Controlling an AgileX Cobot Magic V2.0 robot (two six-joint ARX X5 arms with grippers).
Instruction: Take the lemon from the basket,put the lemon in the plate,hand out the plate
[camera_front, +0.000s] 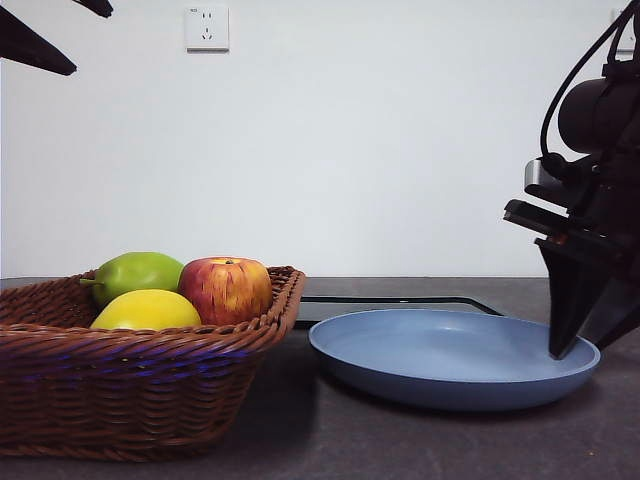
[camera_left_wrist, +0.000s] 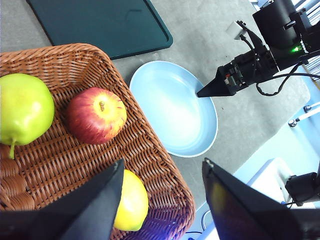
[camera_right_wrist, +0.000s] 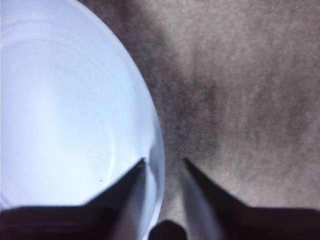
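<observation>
The yellow lemon lies at the front of the brown wicker basket, next to a red-yellow apple and a green fruit. In the left wrist view my left gripper hangs open and empty above the basket; one jaw partly hides the lemon. In the front view it shows only as black tips at the top left. The blue plate lies empty on the table. My right gripper is open and straddles the plate's rim, one jaw inside, one outside.
A flat black tray lies behind the basket and plate, a thin dark edge in the front view. The right arm stands tall at the plate's right side. A wall socket is on the white wall.
</observation>
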